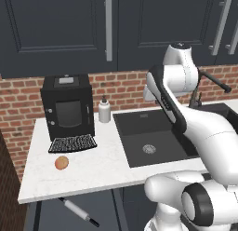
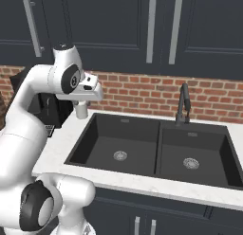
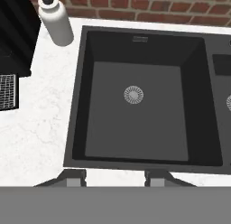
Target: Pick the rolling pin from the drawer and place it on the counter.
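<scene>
At the bottom left of the left base view, the rolling pin (image 1: 78,211) lies slantwise in the open drawer (image 1: 51,216), below the counter (image 1: 93,172) edge (untouched, I judge). Above, the gripper (image 3: 115,177) hovers over the sink (image 3: 135,96), fingers apart, holding nothing.

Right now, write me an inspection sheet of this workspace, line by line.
Surface: white marbled counter with a dark double sink set in; both basins bare apart from drains.
Job's things: rolling pin lies slanted in the open drawer below the counter's front edge, untouched.
Clutter: black coffee machine, white soap bottle, one round orange-brown fruit in front of the machine.
Tool: tool hangs above the left basin, tips apart, holding nothing.
Cables: nothing seen.
Surroundings: brick backsplash, dark upper cabinets with silver handles, black tap.
</scene>
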Robot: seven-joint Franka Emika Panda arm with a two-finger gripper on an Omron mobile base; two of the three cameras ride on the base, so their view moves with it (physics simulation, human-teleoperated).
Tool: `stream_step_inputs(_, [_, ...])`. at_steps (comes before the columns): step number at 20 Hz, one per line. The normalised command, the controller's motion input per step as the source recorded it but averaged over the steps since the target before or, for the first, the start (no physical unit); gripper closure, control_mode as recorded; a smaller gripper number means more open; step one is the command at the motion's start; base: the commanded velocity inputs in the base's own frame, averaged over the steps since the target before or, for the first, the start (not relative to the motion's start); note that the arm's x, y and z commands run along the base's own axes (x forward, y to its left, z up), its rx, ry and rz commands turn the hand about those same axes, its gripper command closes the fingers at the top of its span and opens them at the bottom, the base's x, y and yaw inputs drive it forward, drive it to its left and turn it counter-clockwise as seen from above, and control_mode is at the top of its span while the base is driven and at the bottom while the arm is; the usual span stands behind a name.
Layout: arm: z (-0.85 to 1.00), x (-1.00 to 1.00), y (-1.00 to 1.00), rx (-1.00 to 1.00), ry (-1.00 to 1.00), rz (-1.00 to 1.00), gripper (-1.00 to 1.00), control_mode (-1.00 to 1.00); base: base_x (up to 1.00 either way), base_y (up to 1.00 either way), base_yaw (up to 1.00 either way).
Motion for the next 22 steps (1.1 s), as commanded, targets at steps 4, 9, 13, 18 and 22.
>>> stream_step_inputs(4, [-0.09, -0.37, -0.03, 0.00, 0.00, 0.00, -1.00, -1.00, 0.00, 0.00, 0.00])
stream_step_inputs(9, [-0.32, -0.82, -0.04, 0.00, 0.00, 0.00, -1.00, -1.00, 0.00, 0.00, 0.00])
stream_step_inputs(13, [-0.24, -0.74, 0.00, 0.00, 0.00, 0.00, -1.00, -1.00, 0.00, 0.00, 0.00])
stream_step_inputs(18, [-0.31, -0.52, 0.00, 0.00, 0.00, 0.01, -1.00, -1.00, 0.00, 0.00, 0.00])
stream_step_inputs(22, [-0.42, -0.40, 0.00, 0.00, 0.00, 0.02, -1.00, -1.00, 0.00, 0.00, 0.00])
